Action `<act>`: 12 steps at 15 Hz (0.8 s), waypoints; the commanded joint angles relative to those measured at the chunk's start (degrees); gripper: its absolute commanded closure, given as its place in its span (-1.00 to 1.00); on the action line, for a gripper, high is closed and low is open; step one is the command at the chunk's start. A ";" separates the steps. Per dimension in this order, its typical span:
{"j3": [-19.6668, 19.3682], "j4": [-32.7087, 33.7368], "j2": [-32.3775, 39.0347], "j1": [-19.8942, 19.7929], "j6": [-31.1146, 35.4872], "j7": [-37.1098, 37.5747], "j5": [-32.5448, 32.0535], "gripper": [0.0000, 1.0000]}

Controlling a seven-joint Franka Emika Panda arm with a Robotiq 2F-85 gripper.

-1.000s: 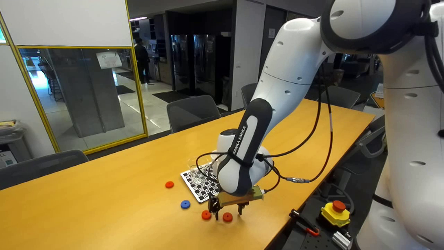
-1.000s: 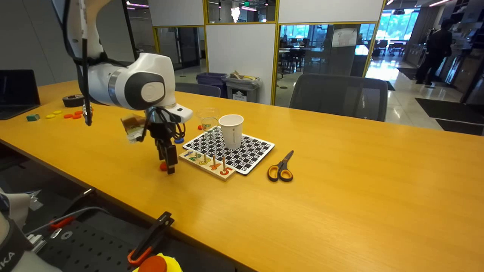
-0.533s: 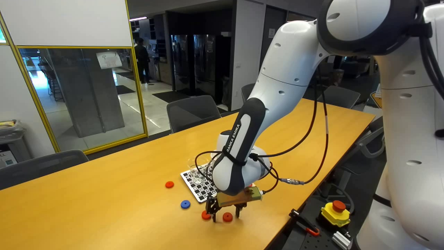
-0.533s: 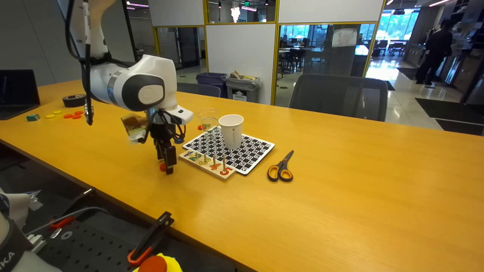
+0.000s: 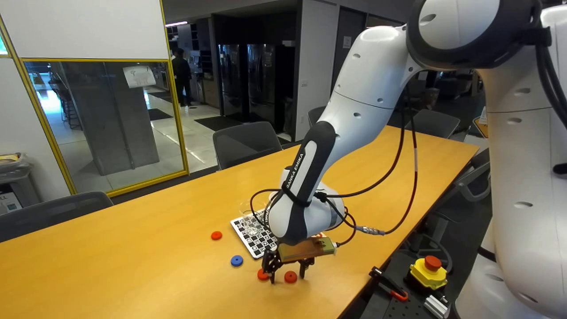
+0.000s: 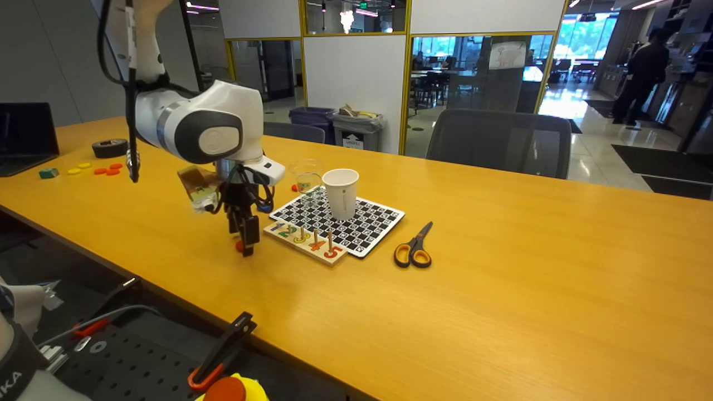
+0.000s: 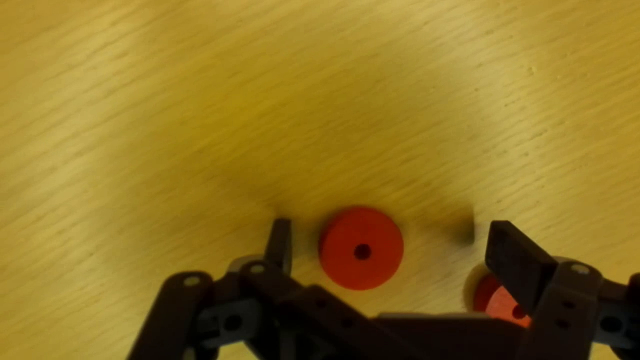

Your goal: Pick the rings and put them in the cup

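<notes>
The end effector [image 7: 390, 235], its fingers [image 7: 515, 260] spread wide, straddles a red ring [image 7: 362, 272] on the desk [image 7: 200, 100], with a gap visible on either side. A second red ring [image 7: 500, 301] lies just beside one finger and is partly hidden by it; contact between the two cannot be judged. In an exterior view, a blue ring [image 5: 237, 261] rests near this pair and a third red ring [image 5: 216, 235] farther off. A numbered peg board [image 6: 305, 243] lies along the side of the checkered board [image 6: 381, 216] that faces the end effector; scissors [image 6: 413, 250] lie off another side. Well apart along the desk are a laptop [image 6: 28, 136], a roll of tape [image 6: 110, 148], a green block [image 6: 49, 173], orange discs [image 6: 100, 171] and yellow discs [image 6: 74, 171]. The white cup [image 6: 341, 195] stands upright on the checkered board; its floor is hidden, so its contents cannot be told. Near it, a clear container [image 6: 309, 184] occupies a corner of that board.
</notes>
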 commanded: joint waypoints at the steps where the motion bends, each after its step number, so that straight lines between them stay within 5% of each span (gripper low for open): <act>1: -1.09 -0.61 -1.77 0.81 -0.52 -0.80 -0.17 -1.00; 5: -2.34 -0.92 -2.05 1.90 -0.68 -0.05 -1.20 -1.00; 6: -3.24 -1.21 -2.09 2.83 -0.28 0.57 -2.13 -0.50; 8: -4.72 -1.33 -2.37 4.21 -0.96 1.73 -3.50 -0.36; 12: -8.53 -1.91 -3.71 7.26 -3.12 4.86 -7.24 0.28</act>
